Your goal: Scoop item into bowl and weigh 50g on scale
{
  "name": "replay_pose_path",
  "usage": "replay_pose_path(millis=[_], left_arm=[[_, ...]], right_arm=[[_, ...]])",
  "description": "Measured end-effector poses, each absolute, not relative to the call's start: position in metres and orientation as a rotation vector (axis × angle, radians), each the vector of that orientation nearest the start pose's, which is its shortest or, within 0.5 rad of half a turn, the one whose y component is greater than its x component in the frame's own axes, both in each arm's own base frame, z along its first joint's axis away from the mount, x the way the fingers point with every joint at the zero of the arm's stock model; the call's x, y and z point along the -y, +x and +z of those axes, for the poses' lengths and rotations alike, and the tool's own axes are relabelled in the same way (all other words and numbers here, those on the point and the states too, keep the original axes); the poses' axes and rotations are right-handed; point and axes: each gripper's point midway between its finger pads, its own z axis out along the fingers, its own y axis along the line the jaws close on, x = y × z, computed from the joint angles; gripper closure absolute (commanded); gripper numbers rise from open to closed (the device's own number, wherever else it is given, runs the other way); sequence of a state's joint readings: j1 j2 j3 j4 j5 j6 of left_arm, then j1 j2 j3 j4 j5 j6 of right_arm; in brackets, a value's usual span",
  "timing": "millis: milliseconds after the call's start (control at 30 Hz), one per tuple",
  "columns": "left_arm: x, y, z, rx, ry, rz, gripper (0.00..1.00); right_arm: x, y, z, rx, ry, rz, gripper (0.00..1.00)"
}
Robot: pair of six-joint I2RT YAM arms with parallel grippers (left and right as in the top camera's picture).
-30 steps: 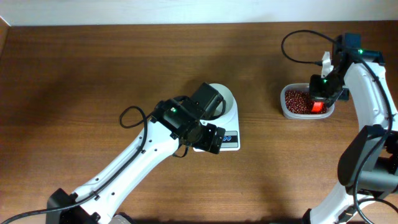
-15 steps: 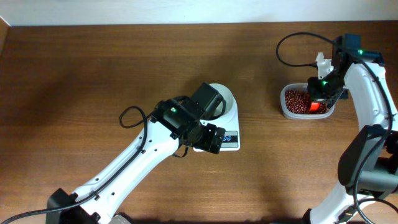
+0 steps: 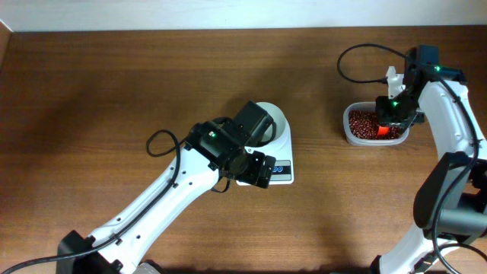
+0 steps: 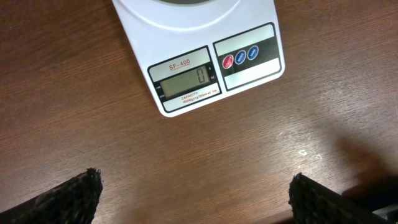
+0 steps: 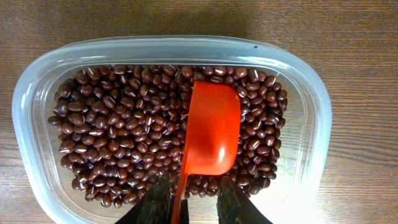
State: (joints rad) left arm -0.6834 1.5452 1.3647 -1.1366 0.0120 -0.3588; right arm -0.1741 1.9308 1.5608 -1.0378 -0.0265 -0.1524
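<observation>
The dark red-brown beans (image 5: 118, 137) fill a clear plastic tub (image 5: 37, 93) at the table's right, also in the overhead view (image 3: 361, 123). My right gripper (image 5: 194, 202) is partly open around the handle of an orange-red scoop (image 5: 211, 130). The scoop's empty cup lies over the beans. The white scale (image 4: 199, 56) reads 0. The white bowl (image 3: 275, 116) stands on the scale (image 3: 283, 169), partly hidden under my left arm. My left gripper (image 4: 196, 199) is open and empty above bare table just in front of the scale.
The wooden table (image 3: 114, 91) stretches to the left and front of the scale. A black cable (image 3: 358, 53) loops behind the tub. The tub (image 3: 348, 137) sits near the right edge, about a hand's width right of the scale.
My right gripper with the scoop has turned slightly in place over the tub. The left arm has not moved.
</observation>
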Motion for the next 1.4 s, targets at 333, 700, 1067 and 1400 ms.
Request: replay_pose_path(millis=[333, 700, 1067, 1400], left_arm=[[0.208, 0.252, 0.154, -2.882, 0.474, -0.201, 0.01], [0.208, 0.252, 0.154, -2.882, 0.474, -0.201, 0.01], [0.208, 0.252, 0.154, -2.882, 0.474, -0.201, 0.01], [0.208, 0.252, 0.154, -2.882, 0.474, -0.201, 0.01]], right_arm=[[0.066, 0.401, 0.086, -2.963, 0.033, -0.003, 0.53], [0.066, 0.403, 0.085, -2.954, 0.044, -0.005, 0.69], [0.066, 0.407, 0.086, -2.935, 0.044, 0.004, 0.96], [0.067, 0.407, 0.086, -2.934, 0.049, -0.009, 0.96]])
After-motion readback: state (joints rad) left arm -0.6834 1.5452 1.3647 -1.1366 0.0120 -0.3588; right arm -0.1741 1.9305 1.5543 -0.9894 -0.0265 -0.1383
